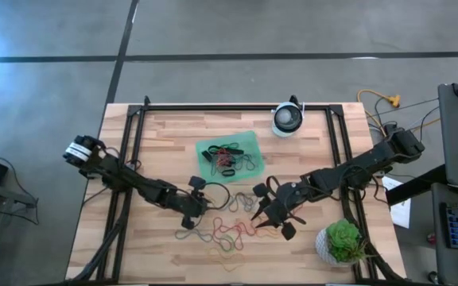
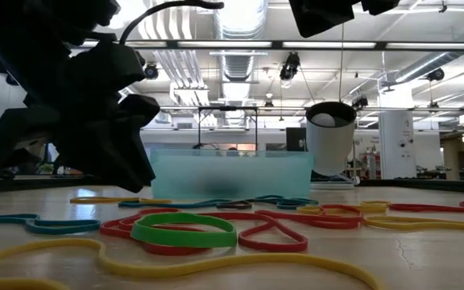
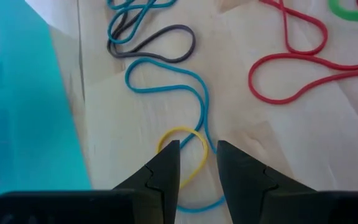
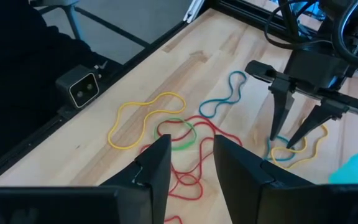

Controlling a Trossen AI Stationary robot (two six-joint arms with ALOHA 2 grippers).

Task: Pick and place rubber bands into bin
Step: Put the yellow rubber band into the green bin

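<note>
The green bin point(image 1: 229, 155) sits at the table's middle far side with several rubber bands in it. More rubber bands point(image 1: 223, 232) in red, yellow, green and blue lie loose on the wood nearer the front edge. My left gripper point(image 3: 197, 155) is open and low over the table. Its fingers point(image 4: 279, 121) point down at a small yellow band point(image 3: 185, 138) and a blue band point(image 3: 166, 84) just in front of the bin's wall point(image 3: 23, 112). My right gripper point(image 4: 191, 155) is open and hangs above the red and green bands point(image 4: 182, 134), holding nothing. My left gripper's fingertips point(image 3: 169, 152) stand one on each side of the yellow band's loop and the blue band, slanting down from the table's left. Whether they touch the bands or the table I cannot tell.
A round white device point(image 1: 287, 119) stands at the far edge and a green plant point(image 1: 342, 241) at the near right corner. A small camera point(image 4: 82, 90) sits at the front edge. A black cable point(image 1: 213, 191) loops beside the bin. Black frame rails point(image 1: 133, 151) run along both sides.
</note>
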